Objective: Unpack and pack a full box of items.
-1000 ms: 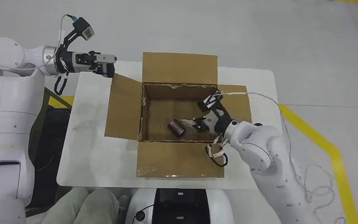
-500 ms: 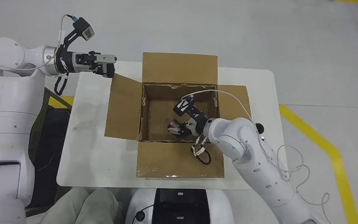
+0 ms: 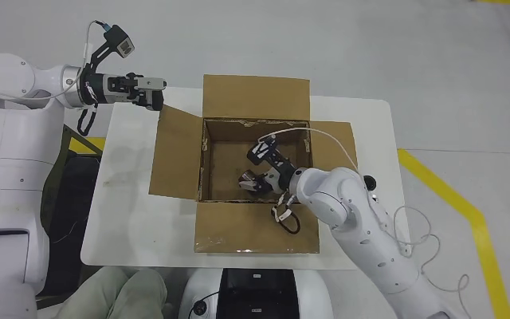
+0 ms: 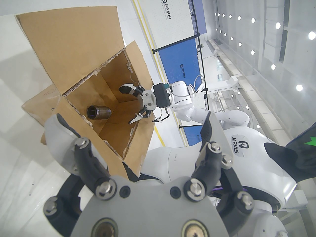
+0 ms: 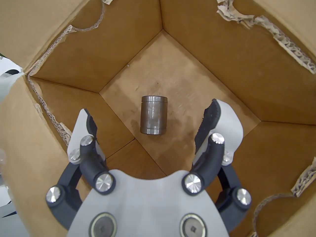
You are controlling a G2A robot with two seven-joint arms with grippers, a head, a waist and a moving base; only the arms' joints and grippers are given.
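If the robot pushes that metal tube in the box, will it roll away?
Probably. The tube lies on its round side on the flat floor of the box, so a sideways push would likely roll it. It looks like thick steel, so it is probably stiff and heavy for its size. Its smooth, shiny skin might slip in the open right gripper.

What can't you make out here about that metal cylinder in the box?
Right wrist view: the metal cylinder shows its side alone; its end faces are turned away.
Top view: the right gripper covers most of the cylinder.
Left wrist view: the near wall of the box hides part of its floor.
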